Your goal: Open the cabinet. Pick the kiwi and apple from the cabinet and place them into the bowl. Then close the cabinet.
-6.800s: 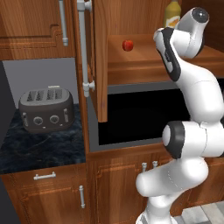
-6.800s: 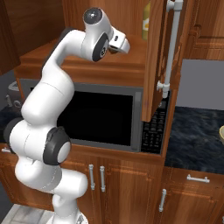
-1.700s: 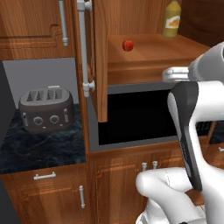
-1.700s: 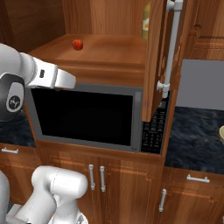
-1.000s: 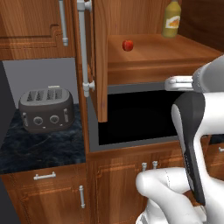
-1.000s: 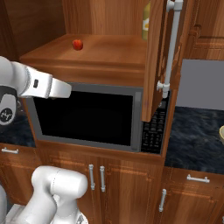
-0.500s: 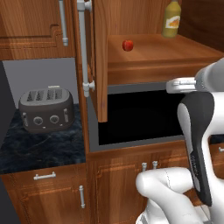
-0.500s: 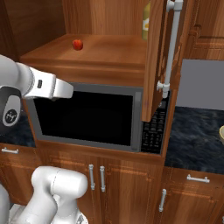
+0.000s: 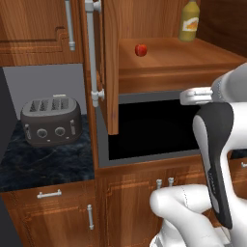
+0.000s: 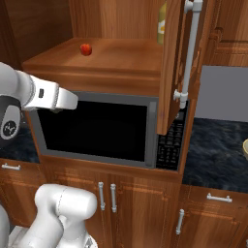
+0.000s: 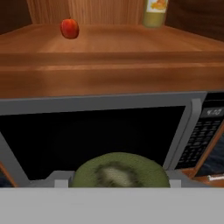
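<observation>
In the hand view the cut green-brown kiwi point(image 11: 119, 170) sits between my gripper's point(image 11: 119, 178) fingertips, low in front of the microwave. The gripper is shut on it. The red apple point(image 11: 69, 28) rests on the shelf of the open cabinet point(image 9: 108, 62), toward the back left point(image 9: 141, 49) point(image 10: 85, 49). Both cabinet doors stand swung out, the right one point(image 10: 172, 63) edge-on. My hand point(image 9: 195, 95) hangs just below the shelf's front edge. A cream sliver of the bowl point(image 10: 245, 147) peeks in at the right edge, on the dark counter.
A yellow bottle point(image 9: 189, 21) stands at the shelf's back right. The microwave point(image 10: 97, 128) sits under the shelf, its keypad to the right. A charcoal toaster point(image 9: 50, 120) stands on the dark left counter. Low cabinets with short handles run below.
Since the earliest frames the arm has left the cabinet shelf and come down in front of the microwave. Over the last second the hand has only drifted slightly lower.
</observation>
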Available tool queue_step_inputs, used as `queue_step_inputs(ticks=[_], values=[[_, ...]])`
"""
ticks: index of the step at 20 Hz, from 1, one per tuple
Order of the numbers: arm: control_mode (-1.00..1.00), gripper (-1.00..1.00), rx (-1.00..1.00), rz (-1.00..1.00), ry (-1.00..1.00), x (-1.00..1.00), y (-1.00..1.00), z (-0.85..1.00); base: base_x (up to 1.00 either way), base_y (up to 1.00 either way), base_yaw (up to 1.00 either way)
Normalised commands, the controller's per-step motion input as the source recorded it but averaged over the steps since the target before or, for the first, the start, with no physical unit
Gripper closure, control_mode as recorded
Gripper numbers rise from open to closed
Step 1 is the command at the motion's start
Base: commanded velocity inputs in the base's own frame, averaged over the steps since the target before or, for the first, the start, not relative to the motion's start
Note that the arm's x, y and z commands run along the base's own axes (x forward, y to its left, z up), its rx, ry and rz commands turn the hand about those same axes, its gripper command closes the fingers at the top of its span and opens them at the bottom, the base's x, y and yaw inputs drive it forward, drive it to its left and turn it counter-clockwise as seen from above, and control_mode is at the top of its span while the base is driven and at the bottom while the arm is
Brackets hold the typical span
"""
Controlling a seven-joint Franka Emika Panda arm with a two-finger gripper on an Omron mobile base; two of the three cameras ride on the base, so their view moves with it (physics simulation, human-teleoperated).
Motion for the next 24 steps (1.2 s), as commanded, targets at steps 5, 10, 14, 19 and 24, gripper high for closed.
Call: queue_step_inputs(ticks=[5, 10, 14, 19, 24], values=[[1.00, 1.00, 0.00, 0.00, 0.01, -0.04, 0.00, -0.01, -0.12, 0.00, 0.00], [1.00, 1.00, 0.00, 0.00, 0.00, 0.00, 0.00, 0.00, -0.41, 0.00, 0.03], [1.00, 1.00, 0.00, 0.00, 0.00, 0.00, 0.00, 0.00, -0.33, 0.00, 0.07], [1.00, 1.00, 0.00, 0.00, 0.00, 0.00, 0.00, 0.00, -0.33, -0.01, 0.06], [1.00, 1.00, 0.00, 0.00, 0.00, 0.00, 0.00, 0.00, -0.51, -0.06, 0.06]])
